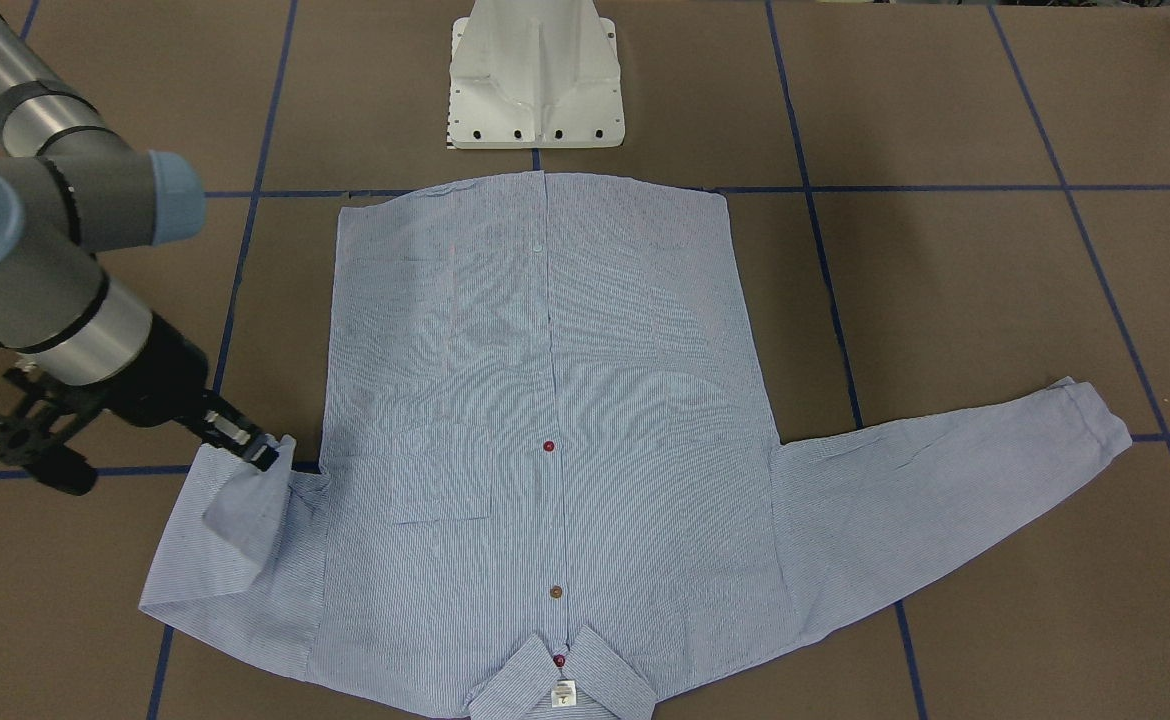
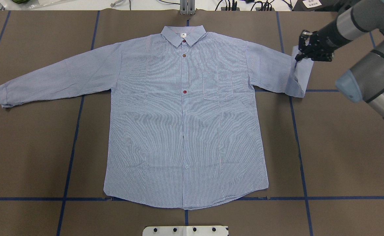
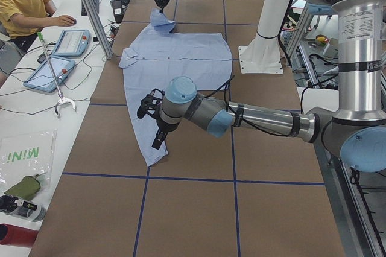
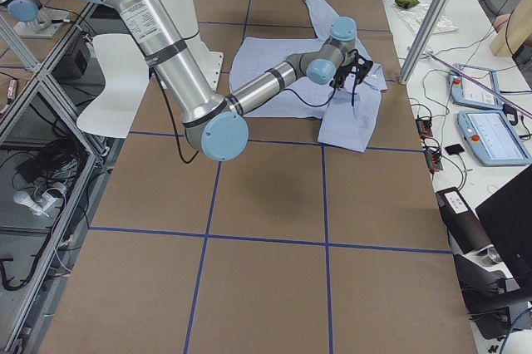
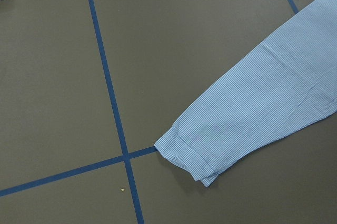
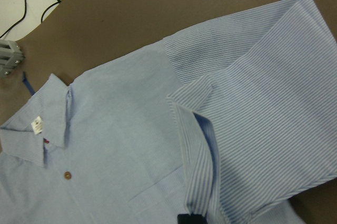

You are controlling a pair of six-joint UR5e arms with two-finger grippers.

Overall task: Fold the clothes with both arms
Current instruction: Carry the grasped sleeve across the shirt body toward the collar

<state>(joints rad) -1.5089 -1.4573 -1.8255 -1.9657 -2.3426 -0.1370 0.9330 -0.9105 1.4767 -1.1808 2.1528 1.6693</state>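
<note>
Right gripper (image 1: 265,453) pinches the shirt (image 2: 185,114) by one sleeve cuff (image 6: 192,145), raised and doubled back toward the shoulder; left gripper (image 3: 158,138) hangs over the other cuff (image 5: 187,153), fingers wide open; shirt lies flat, front up, lengthwise from collar at the far edge to hem near the pedestal (image 1: 535,80); brown table (image 2: 343,147), blue tape grid (image 2: 299,147).

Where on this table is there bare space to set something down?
Bare table lies robot-side of the left sleeve and, beside the shirt, robot-side of the right gripper. Crowded: the right sleeve it grips, the left cuff by the left gripper.
</note>
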